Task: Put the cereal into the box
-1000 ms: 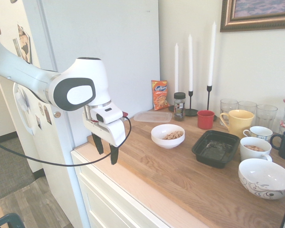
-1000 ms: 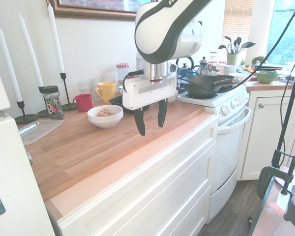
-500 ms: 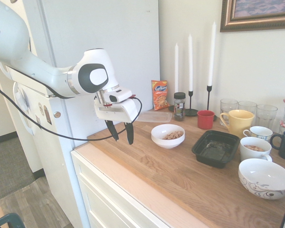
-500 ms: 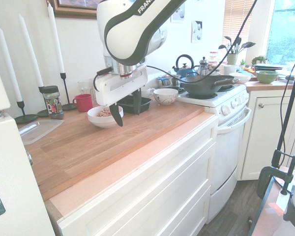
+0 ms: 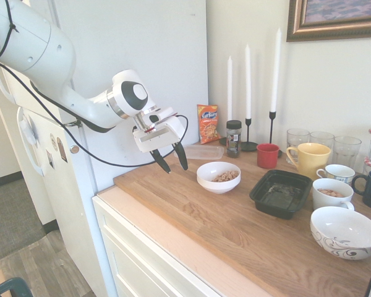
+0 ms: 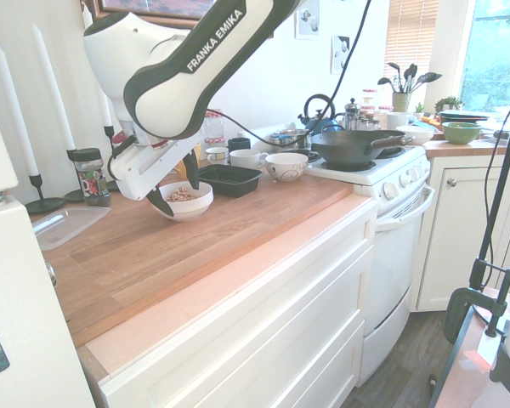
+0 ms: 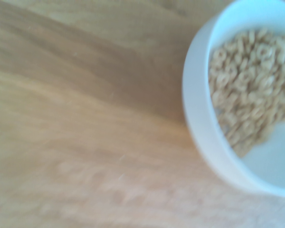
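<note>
The cereal is a pile of tan rings inside a white bowl on the wooden counter. To its right sits the box, a shallow black tray with nothing in it. My gripper hangs open and tilted above the counter just left of the bowl, holding nothing. In the wrist view the bowl is blurred at one side, with bare wood beside it.
Along the wall stand a clear flat container, a snack bag, a spice jar, candlesticks, a red cup, a yellow mug and glasses. Mugs and a patterned bowl crowd the right. A stove follows the counter.
The arm has swung in from the counter's front edge toward the white bowl, and the gripper now hangs close beside it. The fingers stayed open throughout.
</note>
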`<state>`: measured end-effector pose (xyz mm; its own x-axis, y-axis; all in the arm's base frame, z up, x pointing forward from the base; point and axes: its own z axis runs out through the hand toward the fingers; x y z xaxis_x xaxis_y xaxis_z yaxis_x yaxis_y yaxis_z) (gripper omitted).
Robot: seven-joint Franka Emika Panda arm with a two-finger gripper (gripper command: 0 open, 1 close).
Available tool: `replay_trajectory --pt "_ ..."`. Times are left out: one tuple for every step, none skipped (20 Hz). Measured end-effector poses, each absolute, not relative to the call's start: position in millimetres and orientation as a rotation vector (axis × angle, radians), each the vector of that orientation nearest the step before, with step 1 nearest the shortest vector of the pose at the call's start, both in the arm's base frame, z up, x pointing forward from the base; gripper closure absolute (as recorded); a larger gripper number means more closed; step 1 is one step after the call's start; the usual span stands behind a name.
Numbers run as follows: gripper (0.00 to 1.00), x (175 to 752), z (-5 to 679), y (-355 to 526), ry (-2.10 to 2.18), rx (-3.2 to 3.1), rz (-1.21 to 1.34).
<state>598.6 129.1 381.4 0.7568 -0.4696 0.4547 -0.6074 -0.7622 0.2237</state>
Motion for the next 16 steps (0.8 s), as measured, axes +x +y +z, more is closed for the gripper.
replay_trajectory --pt "0.0 604.7 378.9 131.4 -0.809 2.573 0.535" --pt "0.0 612.0 376.8 132.5 -0.794 2.552 0.54" --pt "0.0 619.5 374.6 133.4 -0.78 2.53 0.545" --pt "0.0 627.0 372.2 134.8 -0.772 2.514 0.547" --pt "0.0 634.6 369.5 136.0 -0.766 2.501 0.55" --pt "0.0 642.1 366.2 136.7 -0.76 2.488 0.554" --pt "0.0 648.5 362.7 138.0 -0.757 2.481 0.557" --pt "0.0 654.4 359.3 139.3 -0.754 2.473 0.558" --pt "0.0 659.7 356.1 140.2 -0.753 2.466 0.559" --pt "0.0 665.2 352.5 140.7 -0.751 2.459 0.562" --pt "0.0 670.9 348.8 140.1 -0.748 2.452 0.567" --pt "0.0 676.7 344.6 138.5 -0.747 2.443 0.569" --pt "0.0 682.8 340.2 136.6 -0.749 2.432 0.566" --pt "0.0 689.4 335.4 134.1 -0.751 2.421 0.564" --pt "0.0 695.1 330.3 131.4 -0.752 2.412 0.558" --pt "0.0 700.9 325.0 128.6 -0.752 2.404 0.554"
